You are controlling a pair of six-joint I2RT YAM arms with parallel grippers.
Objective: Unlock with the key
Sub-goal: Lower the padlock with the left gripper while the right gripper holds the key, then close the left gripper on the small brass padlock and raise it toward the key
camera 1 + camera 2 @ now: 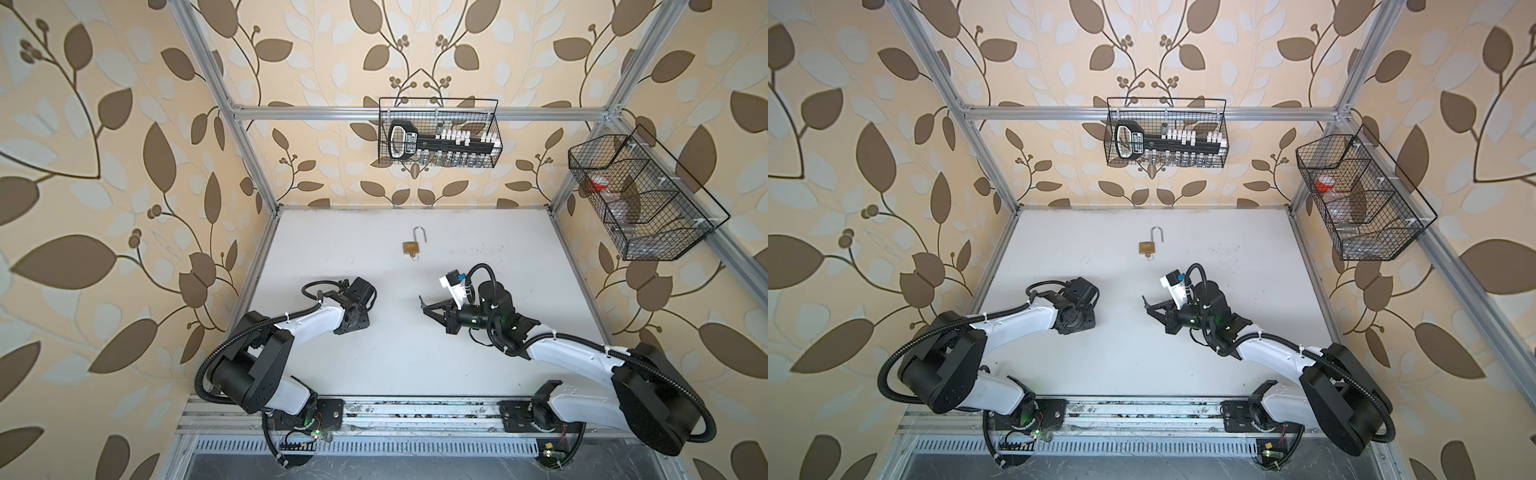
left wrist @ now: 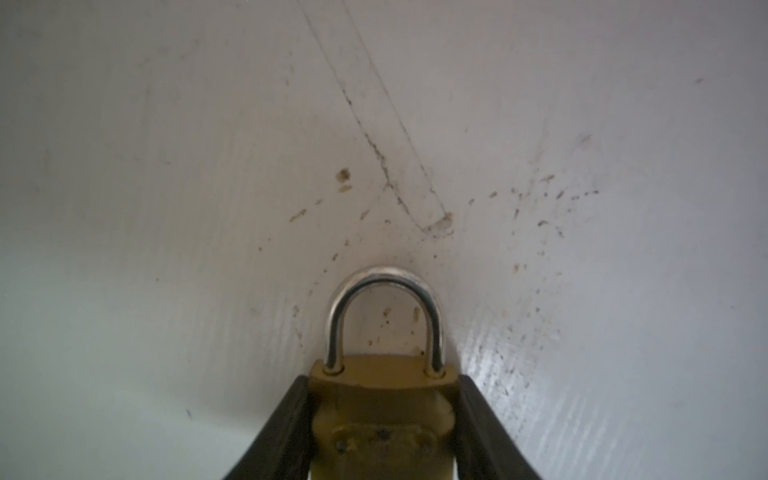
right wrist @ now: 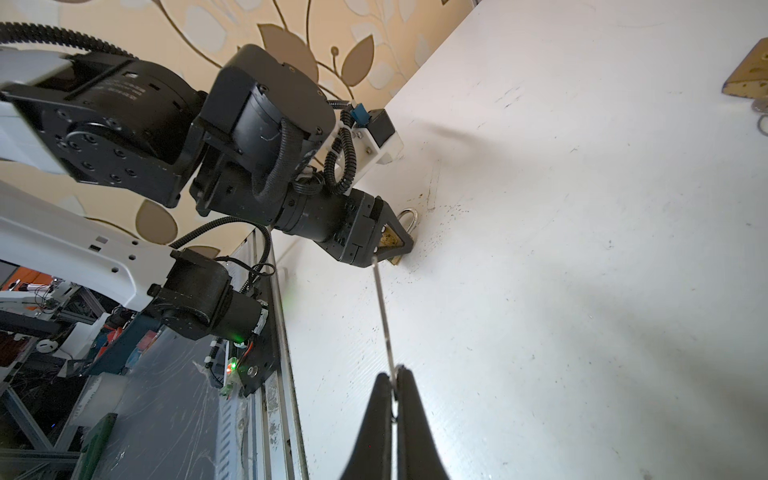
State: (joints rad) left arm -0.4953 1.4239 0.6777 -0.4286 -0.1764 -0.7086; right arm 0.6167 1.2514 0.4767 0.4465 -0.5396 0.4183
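Left gripper (image 2: 383,376) clamps the closed padlock (image 2: 382,395) on the table (image 2: 166,166) to steady it; right gripper (image 3: 395,376), pinched on the key (image 3: 382,311), holds it up in the air away from the padlock, not yet inserted.

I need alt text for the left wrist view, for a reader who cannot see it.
A brass padlock, its silver shackle closed, sits clamped between the two black fingers of the left gripper. Behind it lies a white table with scratches and brown specks.
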